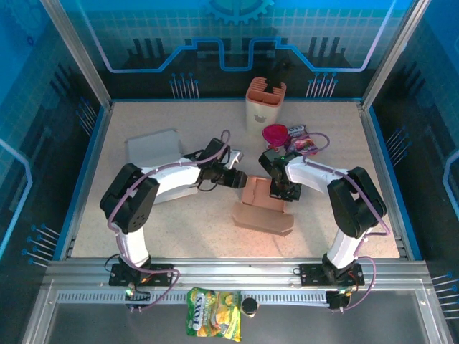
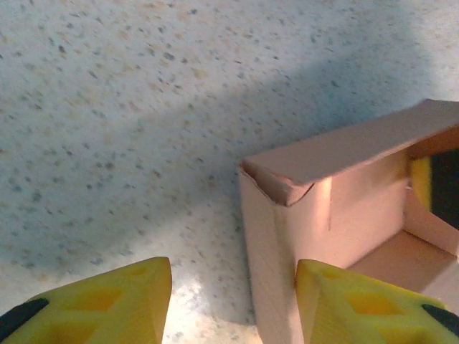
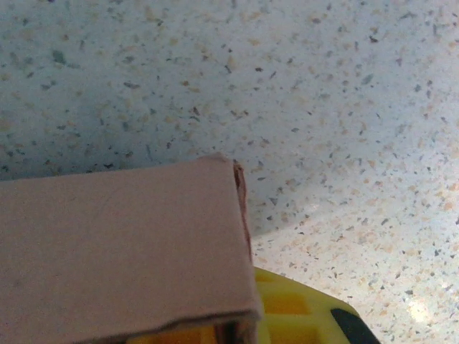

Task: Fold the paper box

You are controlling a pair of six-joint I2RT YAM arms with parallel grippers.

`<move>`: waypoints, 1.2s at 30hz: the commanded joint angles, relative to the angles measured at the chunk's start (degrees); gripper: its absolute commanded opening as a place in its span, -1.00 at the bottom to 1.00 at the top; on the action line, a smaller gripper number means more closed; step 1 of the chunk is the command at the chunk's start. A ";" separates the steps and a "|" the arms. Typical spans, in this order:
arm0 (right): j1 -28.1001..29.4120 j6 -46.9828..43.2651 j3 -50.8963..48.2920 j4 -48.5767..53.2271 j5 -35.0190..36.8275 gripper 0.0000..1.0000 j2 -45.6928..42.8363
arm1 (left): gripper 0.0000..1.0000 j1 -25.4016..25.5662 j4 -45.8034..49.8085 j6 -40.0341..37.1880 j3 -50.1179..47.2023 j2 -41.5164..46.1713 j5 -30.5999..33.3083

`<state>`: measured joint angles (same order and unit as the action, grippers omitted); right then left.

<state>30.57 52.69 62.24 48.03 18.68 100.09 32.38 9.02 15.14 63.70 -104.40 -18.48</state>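
Left jaws apart astride paper box (image 2: pixel 323 208)

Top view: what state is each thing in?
Paper box: partly folded, one flap lying flat.
Left gripper: jaws open, astride a box wall.
Right gripper: at the box; jaws nearly shut.
Orange holder: upright.
Snack bag: lying flat.
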 commanded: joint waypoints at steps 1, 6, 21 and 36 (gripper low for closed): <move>-0.60 -3.95 -2.90 -7.73 -0.01 -1.00 1.48 | 0.01 -0.21 -7.76 3.64 -4.98 4.44 -3.74; -0.60 -6.92 -3.48 -9.55 0.31 -1.00 0.33 | 0.13 -0.34 -15.30 9.01 -11.32 8.82 -5.36; -2.22 -17.39 -9.80 -22.08 -4.69 -1.00 -4.69 | -0.24 -1.32 -30.38 16.03 -20.50 9.25 -9.99; -2.44 -17.62 -9.31 -22.48 -6.75 -1.00 -4.68 | -0.38 -0.84 -29.23 13.87 -20.61 7.10 -7.28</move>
<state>28.69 35.27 54.57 28.60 13.41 93.60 31.40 -21.26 30.57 42.81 -96.29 -26.55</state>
